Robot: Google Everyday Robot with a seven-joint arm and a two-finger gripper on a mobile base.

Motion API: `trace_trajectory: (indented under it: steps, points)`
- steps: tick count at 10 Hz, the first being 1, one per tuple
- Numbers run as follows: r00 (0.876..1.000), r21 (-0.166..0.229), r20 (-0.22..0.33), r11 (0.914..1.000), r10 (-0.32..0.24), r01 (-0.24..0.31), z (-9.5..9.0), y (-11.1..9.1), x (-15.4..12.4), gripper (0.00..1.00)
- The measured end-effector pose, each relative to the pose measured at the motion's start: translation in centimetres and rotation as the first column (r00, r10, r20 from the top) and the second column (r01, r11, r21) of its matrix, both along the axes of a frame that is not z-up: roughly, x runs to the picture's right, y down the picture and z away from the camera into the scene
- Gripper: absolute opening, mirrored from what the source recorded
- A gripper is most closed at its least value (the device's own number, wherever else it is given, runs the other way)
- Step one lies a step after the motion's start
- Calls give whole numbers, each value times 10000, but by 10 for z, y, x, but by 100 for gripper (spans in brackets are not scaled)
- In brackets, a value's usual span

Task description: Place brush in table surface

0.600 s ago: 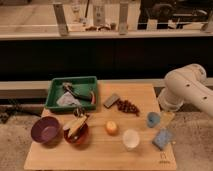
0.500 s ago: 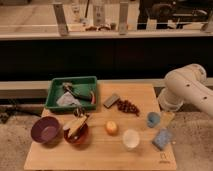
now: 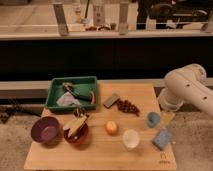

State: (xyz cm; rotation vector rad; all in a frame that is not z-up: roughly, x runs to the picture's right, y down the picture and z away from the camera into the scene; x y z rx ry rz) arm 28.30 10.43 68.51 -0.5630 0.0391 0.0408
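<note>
One brush (image 3: 75, 91) lies in green tray (image 3: 74, 79), well apart from spread tool (image 3: 167, 116) at counter's (image 3: 100, 150) rt edge.

Looks like a lab test area: a prop-laden wooden table (image 3: 100, 156) beside metal railings (image 3: 62, 20).

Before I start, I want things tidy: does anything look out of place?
Nothing looks spilled or broken. The brush lies jumbled with other items in the green tray; the red bowl is overfilled. The gripper hangs at the table's right edge.
</note>
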Motion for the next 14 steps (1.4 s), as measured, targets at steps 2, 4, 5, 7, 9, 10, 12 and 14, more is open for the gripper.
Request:
trace_trajectory:
  steps: [2,4,5,7,9,10,12,14]
  points:
    - [9990,105,273,9994,-345,342,6,-10,-22,80]
    - [9975,178,440,9984,-553,545,10,-16,-45,80]
    - [9963,252,515,9974,-687,675,12,-19,-52,80]
    - [9944,317,657,9963,-824,805,16,-21,-55,80]
    - [9915,390,857,9947,-982,952,22,-26,-77,80]
    - [9895,443,961,9935,-1083,1045,25,-30,-93,80]
    - [9861,512,1096,9915,-1250,1200,30,-33,-104,80]
    - [9825,571,1204,9891,-1420,1359,36,-38,-108,80]
